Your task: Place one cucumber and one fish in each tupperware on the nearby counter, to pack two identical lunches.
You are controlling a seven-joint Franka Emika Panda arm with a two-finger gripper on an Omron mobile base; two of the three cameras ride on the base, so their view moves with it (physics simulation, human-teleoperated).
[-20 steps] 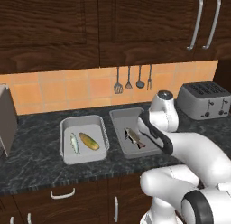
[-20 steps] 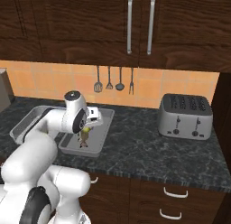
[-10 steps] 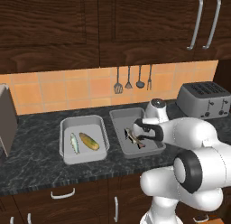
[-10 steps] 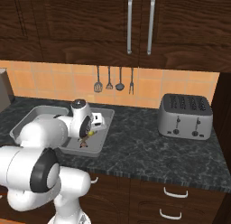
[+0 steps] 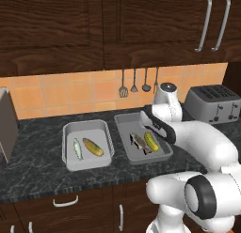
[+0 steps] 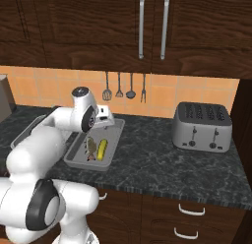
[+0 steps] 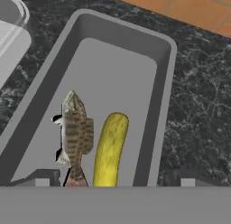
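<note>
Two light-grey tupperware trays sit side by side on the dark counter. In the left tupperware a fish lies beside a cucumber. The right tupperware also has a fish and a cucumber lying flat on its floor. My gripper hovers just above this tray's near end. It is open, its fingertips wide apart and clear of the cucumber below. From the right base view the same fish and cucumber lie under the hand.
A silver four-slot toaster stands to the right on the counter. Utensils hang on the orange tiled wall behind the trays. A grey upright object stands at the far left. Dark cabinets hang above.
The jaws have sprung open and let go of the cucumber, which now lies in the right tupperware beside the fish. The hand has lifted slightly back from the tray.
</note>
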